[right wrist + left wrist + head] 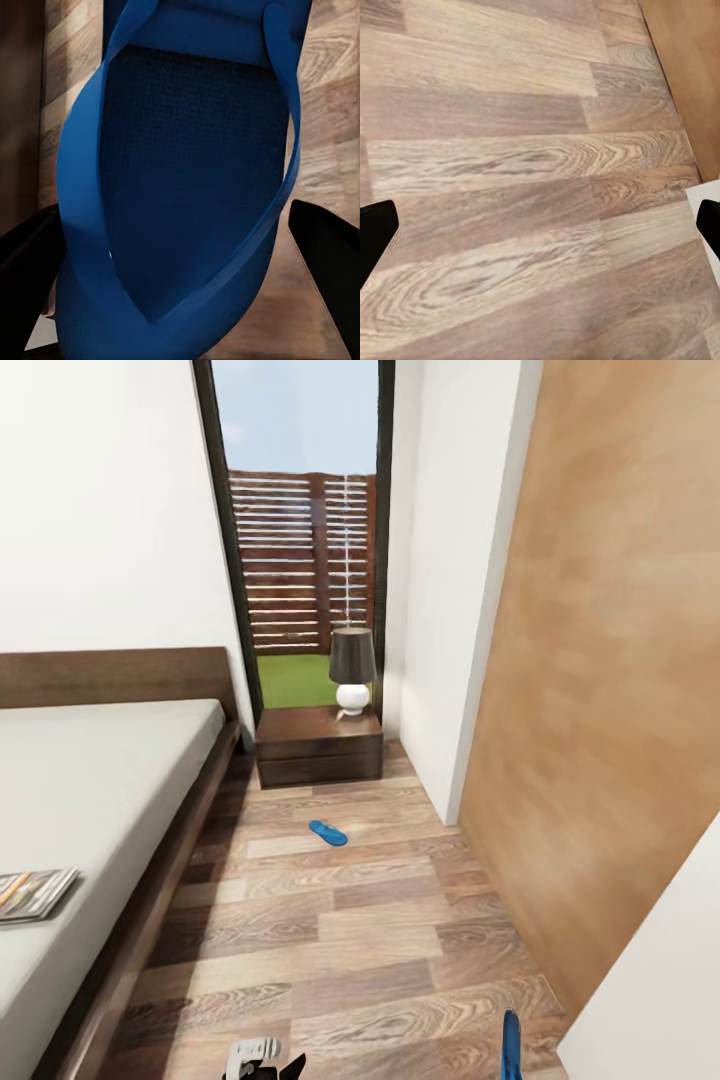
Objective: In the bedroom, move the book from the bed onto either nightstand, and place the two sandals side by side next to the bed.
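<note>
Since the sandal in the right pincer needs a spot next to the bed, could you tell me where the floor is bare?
The plank floor is open between the bed frame and the wood-panelled wall, from the robot up to the loose sandal. Beyond that sandal only a short strip remains before the nightstand, whose top carries a lamp. The mattress edge holds the book.

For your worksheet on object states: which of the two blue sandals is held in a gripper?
The sandal between the right gripper fingers, at the head view's bottom edge. The other sandal lies flat on the floor before the nightstand.
</note>
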`<state>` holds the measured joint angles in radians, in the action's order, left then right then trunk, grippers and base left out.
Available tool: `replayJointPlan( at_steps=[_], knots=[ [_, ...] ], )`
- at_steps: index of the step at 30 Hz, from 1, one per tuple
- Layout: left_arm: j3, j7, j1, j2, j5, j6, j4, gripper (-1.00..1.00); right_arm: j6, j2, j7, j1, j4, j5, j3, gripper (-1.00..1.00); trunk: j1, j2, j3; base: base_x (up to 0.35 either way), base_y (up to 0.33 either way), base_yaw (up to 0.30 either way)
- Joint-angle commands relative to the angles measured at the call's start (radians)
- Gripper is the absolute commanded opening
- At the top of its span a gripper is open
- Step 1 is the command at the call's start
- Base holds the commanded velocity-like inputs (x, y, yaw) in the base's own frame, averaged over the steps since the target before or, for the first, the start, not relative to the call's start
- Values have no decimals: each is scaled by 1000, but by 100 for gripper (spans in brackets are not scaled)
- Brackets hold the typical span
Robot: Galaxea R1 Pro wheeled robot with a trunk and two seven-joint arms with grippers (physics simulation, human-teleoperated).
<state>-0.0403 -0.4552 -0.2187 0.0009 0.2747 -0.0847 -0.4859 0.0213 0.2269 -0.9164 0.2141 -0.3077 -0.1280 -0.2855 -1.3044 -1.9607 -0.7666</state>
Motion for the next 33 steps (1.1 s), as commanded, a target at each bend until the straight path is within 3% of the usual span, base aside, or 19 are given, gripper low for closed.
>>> replayJointPlan(
  at_steps=[1, 11, 33],
  knots=[
    [-4, 0, -1, 1, 6, -4, 1, 100, 2, 0, -4, 1, 1, -5, -2, -100, 0, 0, -1, 325, -3, 16],
    [-4, 0, -1, 1, 6, -4, 1, 100, 3, 0, -5, 1, 1, -5, -2, -100, 0, 0, -1, 325, -1, 178],
    [-4, 0, -1, 1, 6, -4, 1, 100, 3, 0, -6, 1, 1, -5, -2, -100, 0, 0, -1, 325, -38, 64]
  ],
)
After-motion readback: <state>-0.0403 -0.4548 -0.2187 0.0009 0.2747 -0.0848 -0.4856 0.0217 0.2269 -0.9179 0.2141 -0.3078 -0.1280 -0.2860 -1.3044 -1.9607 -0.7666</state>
